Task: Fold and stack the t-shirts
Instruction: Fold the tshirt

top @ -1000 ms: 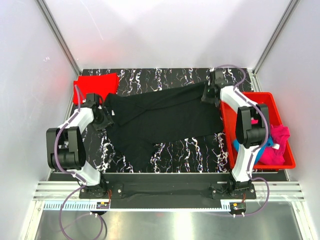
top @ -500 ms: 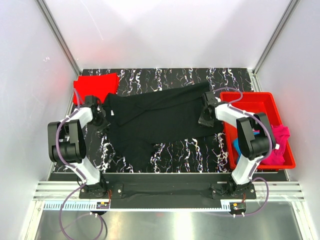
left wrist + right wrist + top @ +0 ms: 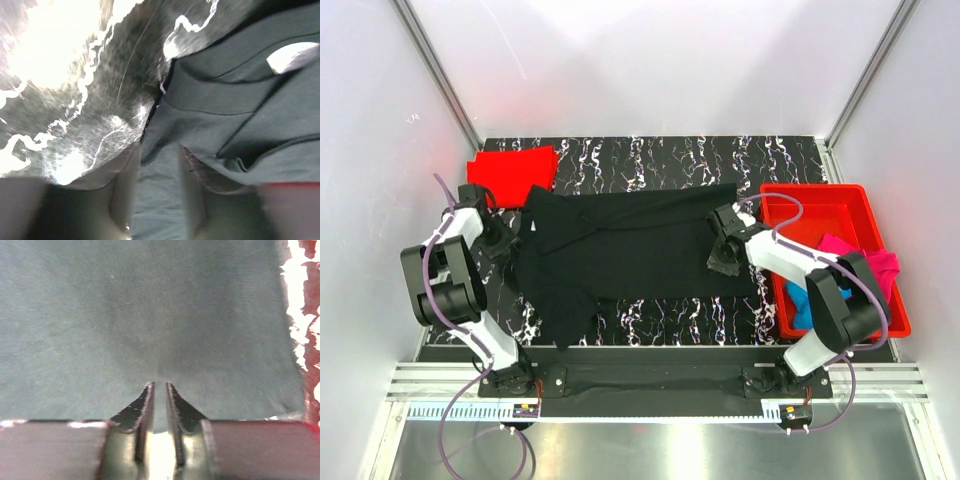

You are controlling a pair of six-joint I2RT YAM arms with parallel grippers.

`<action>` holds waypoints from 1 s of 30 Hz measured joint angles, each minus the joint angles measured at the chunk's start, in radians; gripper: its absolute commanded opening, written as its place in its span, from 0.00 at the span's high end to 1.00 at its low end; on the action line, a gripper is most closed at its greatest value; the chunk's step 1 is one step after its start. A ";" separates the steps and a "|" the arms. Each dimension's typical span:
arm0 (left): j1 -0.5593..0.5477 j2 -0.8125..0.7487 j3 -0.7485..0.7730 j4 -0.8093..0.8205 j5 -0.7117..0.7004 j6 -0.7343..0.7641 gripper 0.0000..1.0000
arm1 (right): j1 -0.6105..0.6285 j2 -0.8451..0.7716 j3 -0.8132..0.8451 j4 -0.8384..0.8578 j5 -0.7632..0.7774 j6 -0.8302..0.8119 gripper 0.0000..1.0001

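Note:
The black t-shirt lies spread across the middle of the marbled table, with one part trailing toward the near edge. My left gripper is open over its left edge, and the cloth shows loose between the fingers in the left wrist view. My right gripper is shut on a thin fold at the shirt's right edge. The red t-shirt lies folded at the back left. The magenta t-shirt and the bright blue t-shirt lie bunched in the bin.
A rigid red plastic bin stands at the right edge of the table, just right of my right arm. White enclosure walls and metal frame posts surround the table.
My right gripper has drawn the shirt's right edge from the back right corner toward the near side. My left gripper has moved left. The black shirt now lies flatter and straighter.

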State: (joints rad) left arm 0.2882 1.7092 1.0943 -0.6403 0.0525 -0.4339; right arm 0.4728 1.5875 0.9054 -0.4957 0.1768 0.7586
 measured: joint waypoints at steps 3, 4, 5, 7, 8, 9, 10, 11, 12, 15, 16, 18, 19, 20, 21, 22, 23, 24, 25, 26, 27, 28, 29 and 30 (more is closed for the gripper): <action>0.000 -0.059 0.002 -0.001 0.011 -0.002 0.40 | -0.004 -0.025 0.064 -0.060 0.032 -0.012 0.65; -0.001 -0.091 0.002 0.004 0.023 -0.002 0.39 | -0.007 -0.023 0.095 -0.072 0.043 -0.019 0.64; -0.006 -0.126 0.002 0.012 0.040 -0.003 0.37 | -0.022 -0.014 0.145 -0.087 0.049 -0.028 0.62; -0.019 -0.186 0.005 0.031 0.074 0.000 0.36 | -0.070 0.017 0.237 -0.088 0.053 -0.035 0.62; -0.027 -0.205 0.012 0.038 0.088 0.001 0.36 | -0.102 0.040 0.281 -0.087 0.057 -0.035 0.61; -0.040 -0.216 0.026 0.044 0.108 0.003 0.36 | -0.132 0.066 0.320 -0.082 0.064 -0.035 0.61; -0.051 -0.215 0.044 0.050 0.127 0.005 0.36 | -0.164 0.097 0.360 -0.079 0.070 -0.034 0.61; -0.061 -0.203 0.063 0.059 0.143 0.007 0.37 | -0.187 0.124 0.393 -0.084 0.075 -0.032 0.61; -0.069 -0.190 0.075 0.068 0.156 0.008 0.37 | -0.208 0.166 0.434 -0.089 0.084 -0.028 0.60; -0.085 -0.130 0.077 0.089 0.187 0.007 0.37 | -0.226 0.299 0.570 -0.138 0.121 -0.001 0.60; -0.087 -0.114 0.069 0.091 0.189 0.007 0.37 | -0.224 0.339 0.613 -0.158 0.129 0.015 0.59; -0.092 -0.084 0.037 0.101 0.192 0.007 0.37 | -0.220 0.403 0.687 -0.200 0.146 0.047 0.59; -0.094 -0.071 0.021 0.102 0.193 0.007 0.36 | -0.218 0.434 0.724 -0.220 0.157 0.066 0.57; -0.096 -0.057 0.010 0.103 0.196 0.008 0.36 | -0.217 0.460 0.758 -0.244 0.166 0.085 0.57; -0.098 -0.045 0.006 0.101 0.197 0.008 0.34 | -0.217 0.479 0.786 -0.262 0.175 0.103 0.56; -0.101 -0.031 0.005 0.103 0.198 0.008 0.34 | -0.217 0.498 0.817 -0.284 0.185 0.124 0.55; -0.104 -0.017 0.005 0.106 0.198 0.007 0.34 | -0.217 0.515 0.845 -0.305 0.196 0.146 0.55; -0.106 -0.007 0.005 0.110 0.198 0.007 0.34 | -0.217 0.528 0.868 -0.319 0.206 0.163 0.55; -0.107 0.000 0.005 0.112 0.198 0.007 0.34 | -0.217 0.538 0.886 -0.330 0.213 0.180 0.54; -0.109 0.005 0.005 0.114 0.199 0.007 0.34 | -0.217 0.547 0.903 -0.343 0.223 0.196 0.54; -0.110 0.008 0.005 0.116 0.200 0.007 0.35 | -0.217 0.557 0.919 -0.355 0.229 0.212 0.54; -0.110 0.011 0.005 0.120 0.203 0.007 0.35 | -0.217 0.565 0.932 -0.364 0.232 0.227 0.54; -0.110 0.013 0.005 0.123 0.206 0.007 0.36 | -0.218 0.571 0.941 -0.369 0.232 0.237 0.54; -0.110 0.014 0.005 0.127 0.208 0.007 0.38 | -0.218 0.581 0.950 -0.375 0.232 0.249 0.54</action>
State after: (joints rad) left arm 0.1780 1.7237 1.0996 -0.5137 0.2607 -0.4271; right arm 0.2550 2.1681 1.8557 -0.8707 0.4088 1.0073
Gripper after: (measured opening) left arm 0.646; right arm 0.459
